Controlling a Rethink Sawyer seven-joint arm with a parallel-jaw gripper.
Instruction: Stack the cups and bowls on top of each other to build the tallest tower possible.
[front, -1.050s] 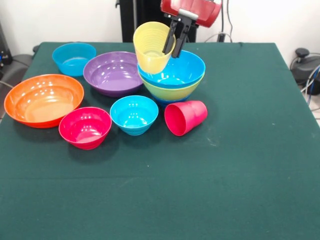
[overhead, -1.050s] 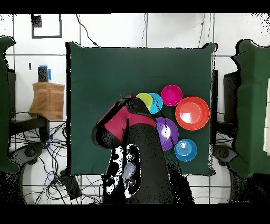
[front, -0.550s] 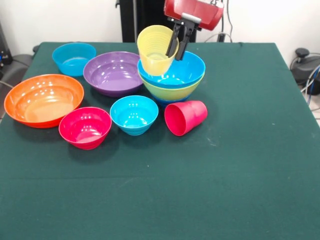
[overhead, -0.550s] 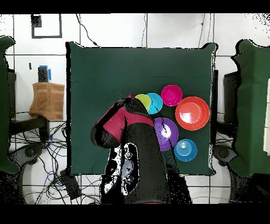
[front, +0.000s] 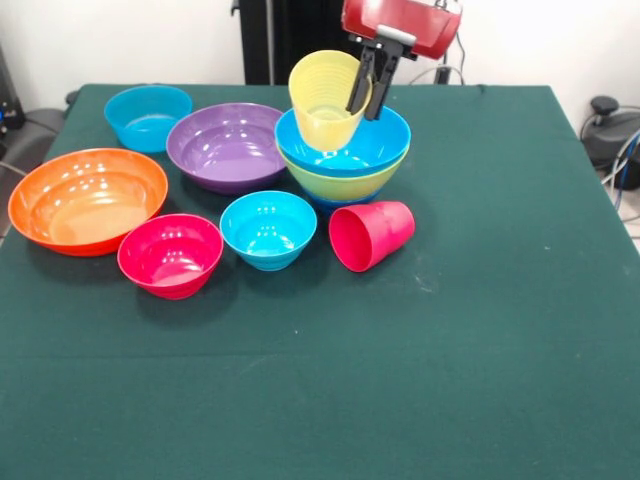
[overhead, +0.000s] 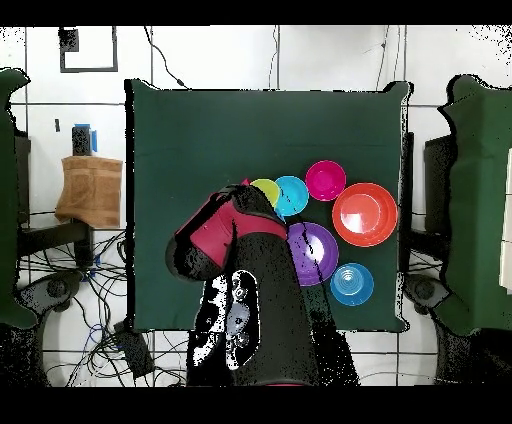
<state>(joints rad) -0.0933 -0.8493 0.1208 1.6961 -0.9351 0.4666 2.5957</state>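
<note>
With its rim clenched between the fingers (front: 366, 88), the yellow cup (front: 325, 100) is held tilted over the bright blue bowl (front: 350, 140) and should be levelled, centred, then released.

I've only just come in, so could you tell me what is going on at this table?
The gripper holds the yellow cup by its rim, over the bright blue bowl nested in the lime green bowl. The red-pink cup lies on its side beside that stack; five other bowls sit loose.
</note>
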